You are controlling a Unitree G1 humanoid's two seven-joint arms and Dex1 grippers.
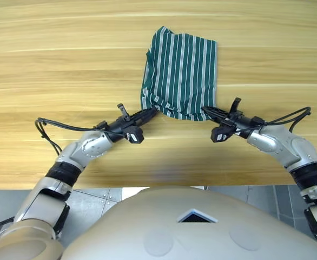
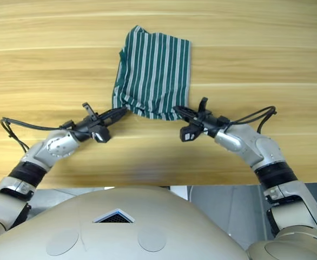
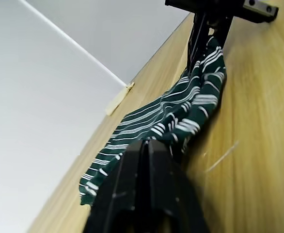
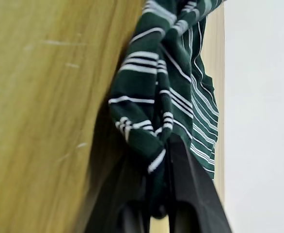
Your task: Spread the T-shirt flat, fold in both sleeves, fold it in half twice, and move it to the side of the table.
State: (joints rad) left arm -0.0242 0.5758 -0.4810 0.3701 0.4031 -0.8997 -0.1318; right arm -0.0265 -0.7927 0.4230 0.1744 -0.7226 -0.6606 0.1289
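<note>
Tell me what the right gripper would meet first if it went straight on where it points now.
The T-shirt itself: the right gripper pinches its near hem. Beyond the cloth, probably the left gripper, though depth is unclear.

The desk (image 1: 66, 65) is a broad top of light wood, its grain running from left to right, and a few faint pale scratches (image 3: 222, 155) mark the surface. One thing lies on it: a dark green T-shirt (image 1: 183, 70) with thin white stripes, folded into a rough rectangle about midway between the left and right edges. The stripes run from near to far. Its two near corners are bunched into points, and its near hem lies well back from the desk's near edge.
</note>
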